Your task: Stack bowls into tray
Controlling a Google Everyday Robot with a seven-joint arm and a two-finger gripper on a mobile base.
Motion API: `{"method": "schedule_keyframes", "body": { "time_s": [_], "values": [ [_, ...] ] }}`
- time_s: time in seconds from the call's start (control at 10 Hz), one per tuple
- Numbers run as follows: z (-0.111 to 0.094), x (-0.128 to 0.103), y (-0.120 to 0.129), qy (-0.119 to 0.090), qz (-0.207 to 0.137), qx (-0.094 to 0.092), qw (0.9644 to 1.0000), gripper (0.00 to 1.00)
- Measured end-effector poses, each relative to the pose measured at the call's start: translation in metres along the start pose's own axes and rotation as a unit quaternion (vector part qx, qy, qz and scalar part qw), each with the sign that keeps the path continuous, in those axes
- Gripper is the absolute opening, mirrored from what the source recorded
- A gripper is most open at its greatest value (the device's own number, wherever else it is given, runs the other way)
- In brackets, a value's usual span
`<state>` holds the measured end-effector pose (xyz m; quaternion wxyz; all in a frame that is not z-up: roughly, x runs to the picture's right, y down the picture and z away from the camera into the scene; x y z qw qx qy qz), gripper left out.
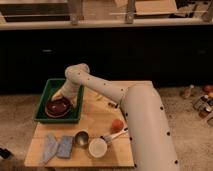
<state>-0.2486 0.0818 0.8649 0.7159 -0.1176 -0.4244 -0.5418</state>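
The green tray sits at the back left of the wooden table. Inside it is the dark maroon bowl, which seems to sit in the orange-brown bowl, whose rim shows just beneath it. My gripper reaches down from the bent arm into the tray. It is at the back right rim of the maroon bowl, touching it or just above it. The wrist hides the contact.
In front of the tray lie two grey-blue cloths, a small metal cup, a small white bowl, a brush and an orange ball. Bottles stand on the floor at the right. A dark counter runs behind.
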Motion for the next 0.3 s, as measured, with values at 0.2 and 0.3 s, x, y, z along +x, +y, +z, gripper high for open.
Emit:
{"method": "schedule_keyframes", "body": {
  "time_s": [0.2,0.3],
  "values": [
    [-0.016,0.001,-0.014,0.007,-0.011,0.013,0.9998,0.8],
    [-0.024,0.002,-0.022,0.01,-0.016,0.021,0.9996,0.8]
  ]
}}
